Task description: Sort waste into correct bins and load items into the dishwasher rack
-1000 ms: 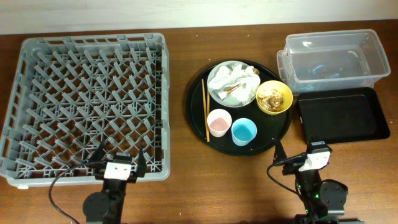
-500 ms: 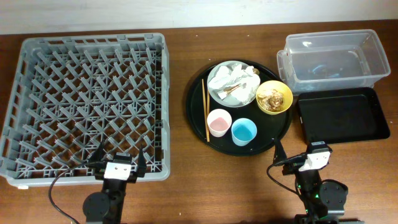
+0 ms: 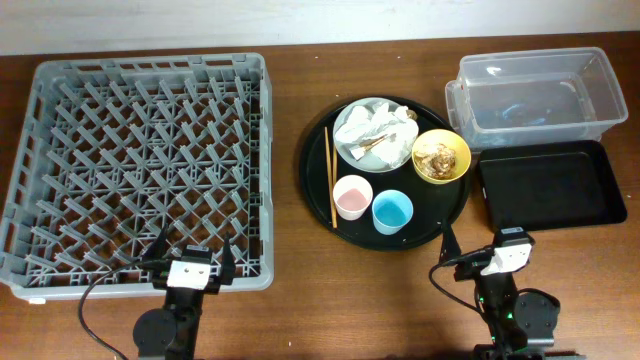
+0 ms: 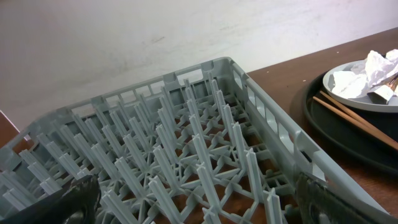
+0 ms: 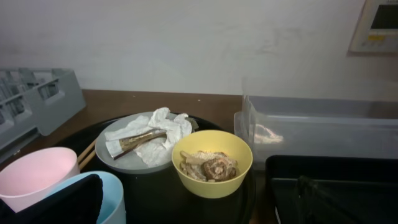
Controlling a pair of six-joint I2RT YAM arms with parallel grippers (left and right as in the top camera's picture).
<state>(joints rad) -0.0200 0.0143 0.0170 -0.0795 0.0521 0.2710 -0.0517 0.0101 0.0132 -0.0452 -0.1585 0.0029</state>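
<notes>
The left gripper [image 3: 194, 246] hangs over the near rim of the grey dishwasher rack [image 3: 140, 150], and the right gripper [image 3: 481, 240] sits just short of the round serving tray [image 3: 312, 185]. Both have fingers spread wide and hold nothing. On that tray the pink cup [image 3: 353, 196] and blue cup [image 3: 392, 211] stand nearest. Behind them are the yellow bowl [image 3: 441, 157] of brown scraps [image 5: 210, 167] and the plate [image 3: 398, 156] heaped with napkins [image 3: 362, 127], with the chopsticks [image 3: 329, 178] along the left. To the right lie the black tray [image 3: 550, 186] and, farther back, the clear tub [image 3: 535, 95]. Only the left wrist view shows the rack's pegs upright.

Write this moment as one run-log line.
left gripper open | right gripper open | dishwasher rack empty | napkins on plate | scraps in yellow bowl | both on round tray
</notes>
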